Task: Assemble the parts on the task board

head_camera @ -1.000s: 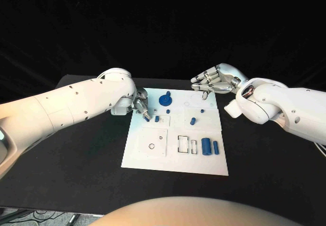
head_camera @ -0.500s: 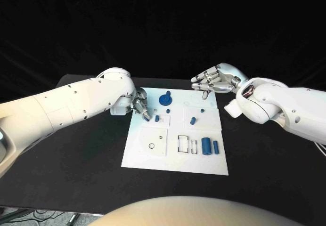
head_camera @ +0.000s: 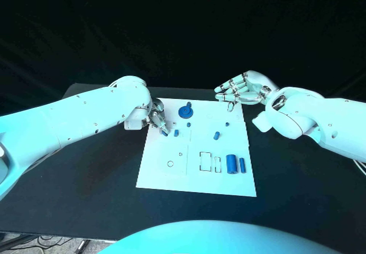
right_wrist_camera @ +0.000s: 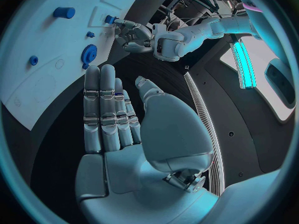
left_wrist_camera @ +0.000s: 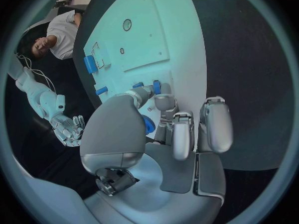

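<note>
White board (head_camera: pixel 172 177) sits in the middle of the black table (head_camera: pixel 84 174), and everything blue is on it. Going from the left: the left hand (head_camera: pixel 156 119) is over the board's left edge, fingers bunched narrow around a small blue peg (head_camera: pixel 165 133), which it's pinching a little above the board surface. In the left wrist view you can see that blue bit (left_wrist_camera: pixel 147 124) tucked between the thumb and fingertips (left_wrist_camera: pixel 163 103), with another short blue peg (left_wrist_camera: pixel 156 86) standing just beside them on the board.

Next over, that second little peg (head_camera: pixel 176 133) is right by the pinched one, and a tiny blue stud (head_camera: pixel 188 125) sits just above it. The blue gear (head_camera: pixel 185 111) is up near the board's far edge. Toward the middle there's a small slanted blue piece (head_camera: pixel 217 135), and nearer the robot two blue cylinders (head_camera: pixel 236 164) lie side by side next to a rectangular outline (head_camera: pixel 207 162). A small ring outline (head_camera: pixel 171 163) is on the left part.

Far right: the right hand (head_camera: pixel 240 90) hangs over the board's far right corner, holding nothing. In its wrist view the fingers (right_wrist_camera: pixel 107 109) are straight and close together, thumb apart, palm empty.
</note>
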